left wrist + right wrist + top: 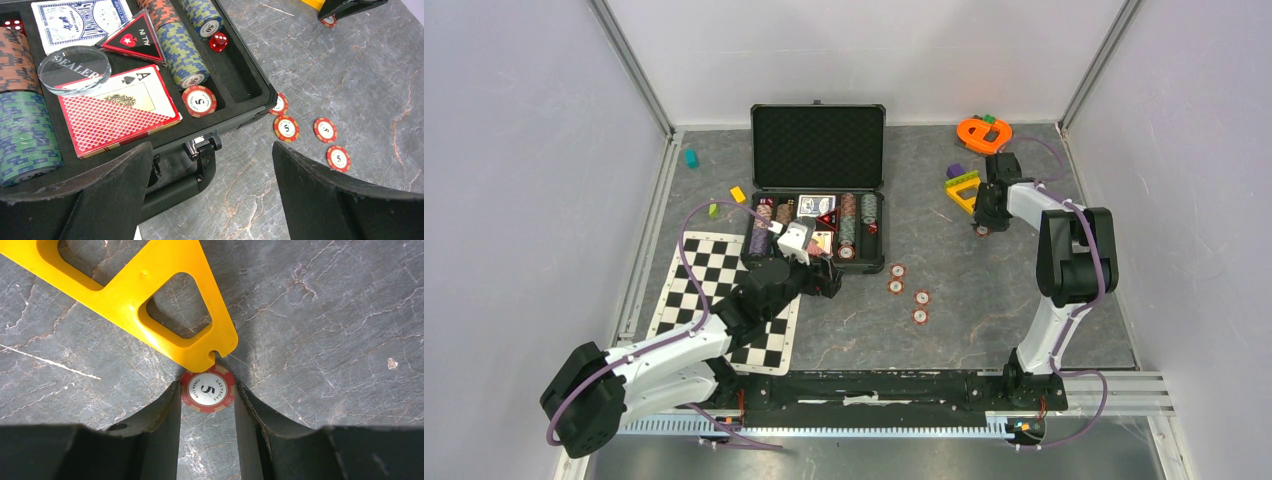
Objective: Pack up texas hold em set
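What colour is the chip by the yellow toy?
The chip is red and cream, white centre; clearest in right wrist view.

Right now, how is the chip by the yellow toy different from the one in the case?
The chip by the toy lies on the table; the chip in the case lies on black foam. The chip by the toy is pinched by the right end effector; the chip in the case is untouched. Both are red-and-white fives.

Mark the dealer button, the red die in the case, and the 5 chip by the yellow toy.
dealer button (74, 70): left wrist view, centre of its clear top face.
red die (218, 42): left wrist view, its upper face.
5 chip (208, 388): right wrist view, white centre label.
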### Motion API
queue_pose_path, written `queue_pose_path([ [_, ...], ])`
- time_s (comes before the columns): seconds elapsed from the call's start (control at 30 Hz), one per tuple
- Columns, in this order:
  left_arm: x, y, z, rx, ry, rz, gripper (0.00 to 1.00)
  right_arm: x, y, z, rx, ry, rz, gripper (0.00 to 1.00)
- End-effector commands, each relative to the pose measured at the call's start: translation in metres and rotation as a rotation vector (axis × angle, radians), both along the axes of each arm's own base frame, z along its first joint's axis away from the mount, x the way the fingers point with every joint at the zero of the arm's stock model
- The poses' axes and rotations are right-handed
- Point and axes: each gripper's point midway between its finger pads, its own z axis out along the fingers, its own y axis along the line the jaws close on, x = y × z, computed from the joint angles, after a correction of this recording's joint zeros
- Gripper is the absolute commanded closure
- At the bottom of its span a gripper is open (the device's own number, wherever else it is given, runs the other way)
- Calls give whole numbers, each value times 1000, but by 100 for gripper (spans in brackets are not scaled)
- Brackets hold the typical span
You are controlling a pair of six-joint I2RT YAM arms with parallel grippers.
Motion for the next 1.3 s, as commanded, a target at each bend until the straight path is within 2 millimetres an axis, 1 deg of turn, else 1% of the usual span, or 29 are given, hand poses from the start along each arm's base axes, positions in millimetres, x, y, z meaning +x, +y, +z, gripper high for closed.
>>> queue_pose_path([
  [0.0, 4, -1, 8, -35, -12, 19, 5, -75, 7, -53, 36, 297, 10, 75],
  [0.03, 4, -1, 8, -34, -12, 20, 5, -76, 8, -53, 39, 299, 11, 81],
  [0.13, 4, -1, 7, -31, -11, 19, 5, -76, 10, -50, 48, 288, 16, 82],
  [0.23, 4, -2, 7, -31, -10, 17, 5, -76, 14, -45, 69, 275, 24, 100],
  [0.47, 4, -2, 6, -29, -8, 16, 5, -90, 27, -40, 73, 271, 67, 100],
  [0.57, 4, -2, 6, -30, -6, 16, 5, -93, 28, -33, 57, 256, 76, 100],
  [0.7, 4, -3, 6, -30, -5, 13, 5, -93, 31, -19, 49, 230, 92, 100],
  [0.8, 4, -3, 5, -30, -4, 11, 5, -94, 39, -5, 44, 201, 120, 100],
  [1.1, 4, -6, 2, -24, 8, 3, 5, -96, 81, 38, 55, 99, 249, 100],
  [1.27, 5, -7, 0, -22, 12, 5, 5, -95, 96, 57, 55, 53, 294, 100],
])
